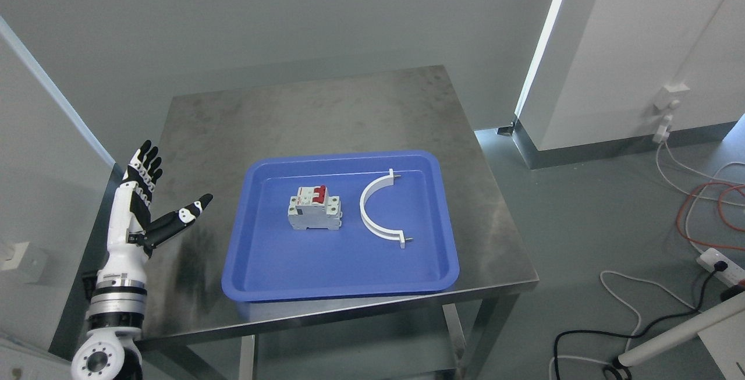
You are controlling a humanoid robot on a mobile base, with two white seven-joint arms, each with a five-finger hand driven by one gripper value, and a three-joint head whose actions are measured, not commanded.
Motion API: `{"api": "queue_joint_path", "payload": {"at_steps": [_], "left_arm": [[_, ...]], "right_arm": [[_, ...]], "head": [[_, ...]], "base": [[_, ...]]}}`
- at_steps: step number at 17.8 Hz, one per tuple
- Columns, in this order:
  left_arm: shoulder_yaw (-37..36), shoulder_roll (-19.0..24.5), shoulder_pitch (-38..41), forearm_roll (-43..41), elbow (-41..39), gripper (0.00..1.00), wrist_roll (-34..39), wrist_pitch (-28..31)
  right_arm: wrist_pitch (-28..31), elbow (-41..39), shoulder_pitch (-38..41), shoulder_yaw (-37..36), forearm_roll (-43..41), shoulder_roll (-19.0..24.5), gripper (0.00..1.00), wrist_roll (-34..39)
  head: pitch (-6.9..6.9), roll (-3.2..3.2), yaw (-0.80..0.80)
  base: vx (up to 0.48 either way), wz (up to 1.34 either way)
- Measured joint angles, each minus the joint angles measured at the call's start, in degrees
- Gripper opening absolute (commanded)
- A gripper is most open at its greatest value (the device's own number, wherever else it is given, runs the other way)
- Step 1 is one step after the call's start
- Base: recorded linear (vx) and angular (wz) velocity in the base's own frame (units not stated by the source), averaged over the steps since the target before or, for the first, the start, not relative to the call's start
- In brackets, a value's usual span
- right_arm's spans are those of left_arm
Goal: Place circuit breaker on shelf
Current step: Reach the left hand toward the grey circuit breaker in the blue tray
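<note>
Sitting left of centre in the blue tray (273, 275), the circuit breaker (315, 209) stands beside a white clamp (372, 211). Left of the tray, the left hand (145, 199) hangs spread, empty.

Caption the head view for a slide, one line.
Left hand open beside a blue tray holding a circuit breaker and white curved bracket.

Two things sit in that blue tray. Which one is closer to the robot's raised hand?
The circuit breaker, the boxy white block with red switches. It lies on the tray's left part, toward the left hand; the curved white bracket sits further right.
</note>
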Motion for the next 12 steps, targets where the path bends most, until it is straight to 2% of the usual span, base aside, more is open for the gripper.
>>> {"api": "queue_joint_path", "payload": {"at_steps": [3,5,8,12], "left_arm": [[-1.5,-0.2,0.0,-0.1,-0.1,1.00,0.4,-1.7],[-2.3,0.0,-0.6,-0.1,-0.2,1.00,-2.0,-1.9],[-4.1,2.1,-3.2,-0.1,-0.2,0.99,-10.5,-1.9],[-7.8,7.3,-6.5,-1.3,-0.2,0.96,-17.7,3.4]], "right_arm": [[0.0,0.0,0.0,0.0,0.0,0.0,1.00,0.3],[0.0,0.0,0.0,0.0,0.0,0.0,1.00,0.3],[0.0,0.0,0.0,0.0,0.0,0.0,1.00,0.3],[0.0,0.0,0.0,0.0,0.0,0.0,1.00,0.3]], "head": [[0.00,0.00,0.00],[0.00,0.00,0.00],[0.00,0.00,0.00],[0.00,0.00,0.00]], "base": [[-0.040,-0.03],[-0.051,-0.05],[-0.051,-0.05],[-0.011,-0.02]]}}
